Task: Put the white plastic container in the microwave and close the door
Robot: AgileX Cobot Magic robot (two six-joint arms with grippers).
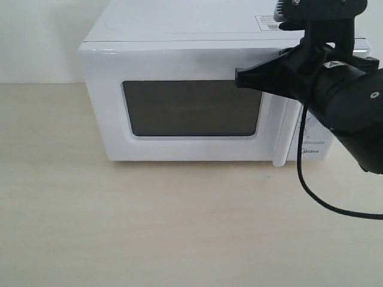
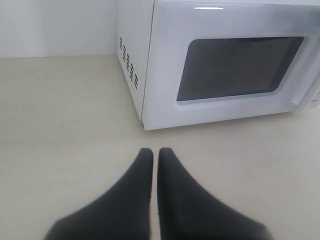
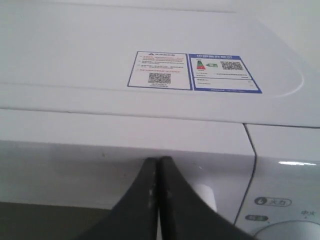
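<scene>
Underneath, the surface (image 1: 179, 227): pale wood-grain top carrying the microwave; bare in front of it.
Microwave (image 1: 179, 24): white Midea countertop unit standing toward the back of the surface, front to the exterior camera; vent slots (image 2: 128, 62) on its left side wall.
Door (image 1: 108, 107): shut, lying flush with the case.
Right arm (image 1: 353, 101): black, reaching in from the right of the exterior view at the level of the door's upper part.
Window (image 1: 191, 109): dark rectangle in the door; nothing inside can be made out through it.
Handle (image 1: 280, 137): white vertical bar at the door's right edge, its top hidden behind the right end effector.
Right end effector (image 3: 158, 165): fingers pressed together, gripping nothing; tips at the door's upper front just beside the handle; contact cannot be told.
Left end effector (image 2: 155, 152): fingers together with only a hairline gap, holding nothing; over bare surface in front of the microwave's left corner, apart from it.
Cable (image 1: 308, 185): black, looping down from the right arm in front of the control panel.
Stickers (image 3: 192, 71): two blue-bordered labels side by side on the microwave's top.
Dial (image 3: 290, 232): round, white, on the control panel right of the door.
White plastic container: not seen in any view.
</scene>
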